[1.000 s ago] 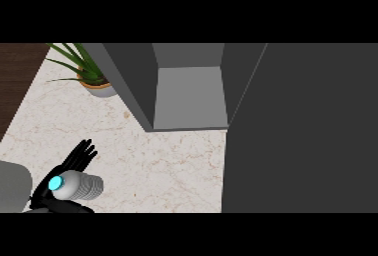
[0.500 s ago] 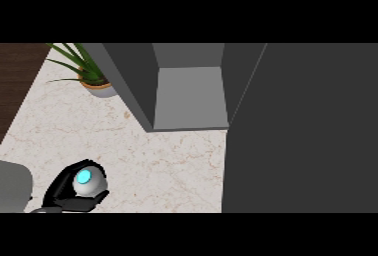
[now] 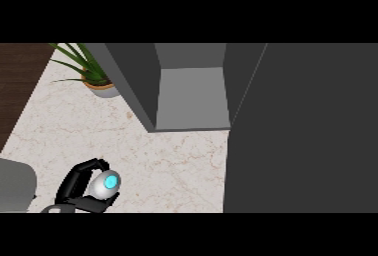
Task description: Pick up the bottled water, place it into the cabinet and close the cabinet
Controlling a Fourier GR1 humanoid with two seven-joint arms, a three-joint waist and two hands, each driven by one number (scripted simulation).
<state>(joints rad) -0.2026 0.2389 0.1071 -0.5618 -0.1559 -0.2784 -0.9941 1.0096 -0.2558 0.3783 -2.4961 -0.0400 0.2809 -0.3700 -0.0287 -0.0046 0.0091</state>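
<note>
The bottled water [image 3: 105, 183], pale with a blue cap, is tipped over the marble counter [image 3: 170, 165] near the lower left of the head view. My left hand [image 3: 80, 176] is curled round it, fingers arching over its far side and thumb under its near side. The open grey cabinet [image 3: 190, 95] stands further back, to the right of the bottle, and its shelf is bare. The cabinet's dark door [image 3: 303, 130] is swung open and fills the right side of the view. My right hand does not show.
A potted plant [image 3: 92, 75] sits at the back left beside the cabinet's wall. A grey rounded shape [image 3: 15, 186] lies at the left edge. Dark floor [image 3: 18, 75] shows beyond the counter's left edge.
One second ago my left hand's fingers stood straight beside the bottle. They have since curled round it. The bottle's cap now leans to the right.
</note>
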